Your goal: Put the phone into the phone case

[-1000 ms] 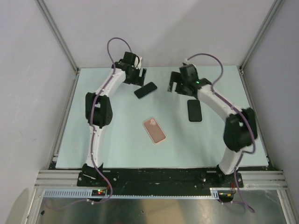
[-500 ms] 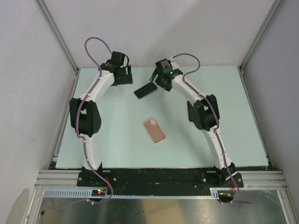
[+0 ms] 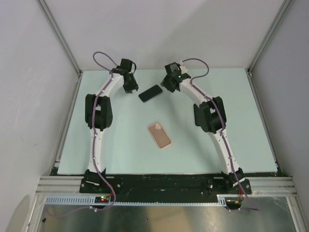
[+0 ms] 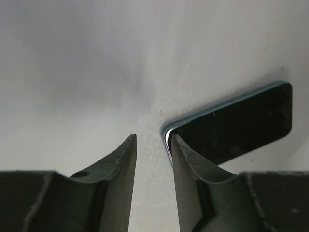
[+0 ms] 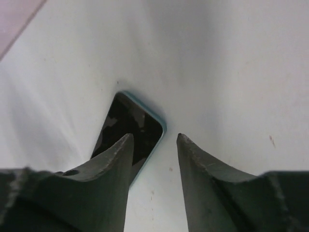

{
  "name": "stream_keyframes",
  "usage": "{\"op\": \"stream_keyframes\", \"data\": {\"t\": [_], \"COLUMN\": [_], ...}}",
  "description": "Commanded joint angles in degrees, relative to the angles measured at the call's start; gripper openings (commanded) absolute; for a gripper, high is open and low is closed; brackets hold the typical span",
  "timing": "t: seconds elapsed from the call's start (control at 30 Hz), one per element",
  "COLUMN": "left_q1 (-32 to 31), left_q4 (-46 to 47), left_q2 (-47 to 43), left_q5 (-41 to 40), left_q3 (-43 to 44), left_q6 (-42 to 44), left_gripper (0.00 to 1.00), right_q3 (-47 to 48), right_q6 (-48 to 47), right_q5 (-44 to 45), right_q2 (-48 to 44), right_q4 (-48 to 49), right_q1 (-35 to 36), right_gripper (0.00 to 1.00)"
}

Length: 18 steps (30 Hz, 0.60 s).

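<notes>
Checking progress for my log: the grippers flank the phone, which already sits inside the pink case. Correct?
No. The top external view shows the phone lying on the table, apart from the pink phone case. The left gripper and right gripper do flank it.

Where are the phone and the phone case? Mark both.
phone (image 3: 150, 93), top external view, middle of its dark screen.
phone case (image 3: 159, 135), top external view, centre of the pink shell.

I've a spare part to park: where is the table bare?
Bare: the table right of the right arm; also the strip between the phone case and the near edge. Crowded: far middle, where left claw and right claw flank the phone.
</notes>
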Motion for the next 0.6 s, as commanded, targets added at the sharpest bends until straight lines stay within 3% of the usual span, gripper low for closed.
{"op": "stream_keyframes", "data": {"t": [0.0, 0.23, 0.57], "left_q1": [0.3, 0.7, 1.0], "left_q4": [1.8, 2.5, 2.6], "left_q2": [2.7, 8.7, 11.9], "left_q5": [2.0, 4.9, 9.5], "left_q3": [5.3, 10.7, 10.8], "left_q6": [-7.1, -10.3, -14.8], "left_gripper": [0.38, 0.31, 0.21], "right_q3": [2.9, 8.6, 8.6], "right_q6": [0.3, 2.9, 10.0], "right_q5": [-2.4, -8.1, -17.7], "right_q2": [3.4, 8.7, 12.7], "right_q4": [4.7, 5.5, 9.5], "right_q1": [-2.1, -4.0, -5.5], "right_gripper": [0.42, 0.19, 0.07]}}
